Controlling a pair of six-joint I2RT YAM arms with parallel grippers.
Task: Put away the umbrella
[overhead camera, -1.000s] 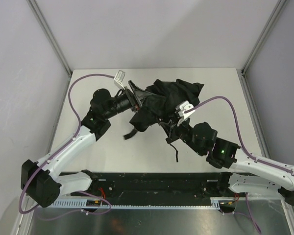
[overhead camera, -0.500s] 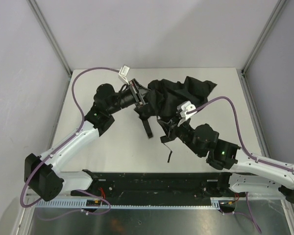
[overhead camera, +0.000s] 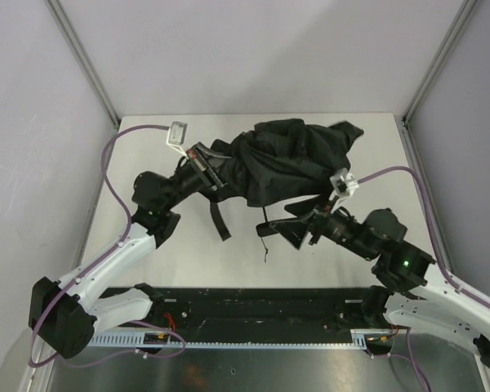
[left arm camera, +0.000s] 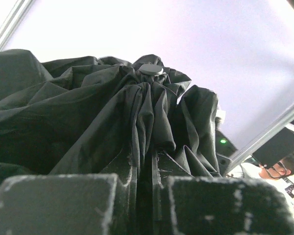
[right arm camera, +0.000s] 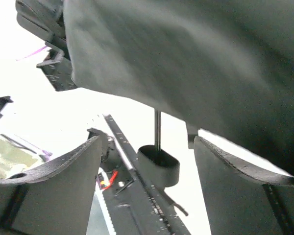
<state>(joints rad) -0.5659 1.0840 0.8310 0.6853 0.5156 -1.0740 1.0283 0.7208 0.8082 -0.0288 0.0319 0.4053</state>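
The umbrella (overhead camera: pixel 294 159) is a bunched heap of black fabric held above the middle of the table. My left gripper (overhead camera: pixel 215 167) grips its left end; in the left wrist view the gripper (left arm camera: pixel 154 196) is shut on a fold of the umbrella (left arm camera: pixel 112 122), whose round cap (left arm camera: pixel 151 70) points away. A closure tab (overhead camera: pixel 220 217) hangs below it. My right gripper (overhead camera: pixel 291 230) sits under the fabric's near edge, open. In the right wrist view the gripper (right arm camera: pixel 152 181) has its fingers (right arm camera: pixel 54 186) wide apart, and the umbrella's oval handle (right arm camera: pixel 159 164) hangs between them untouched. A thin cord (overhead camera: pixel 265 245) dangles.
The white table (overhead camera: pixel 188 253) is bounded by grey walls and metal corner posts (overhead camera: pixel 86 61). A black rail (overhead camera: pixel 253 302) runs along the near edge between the arm bases. Purple cables (overhead camera: pixel 114 175) loop off both arms.
My left gripper shut on the umbrella's fabric and rose a little. My right gripper let go, opened wide and moved right. The fabric heap stayed over the middle of the table.
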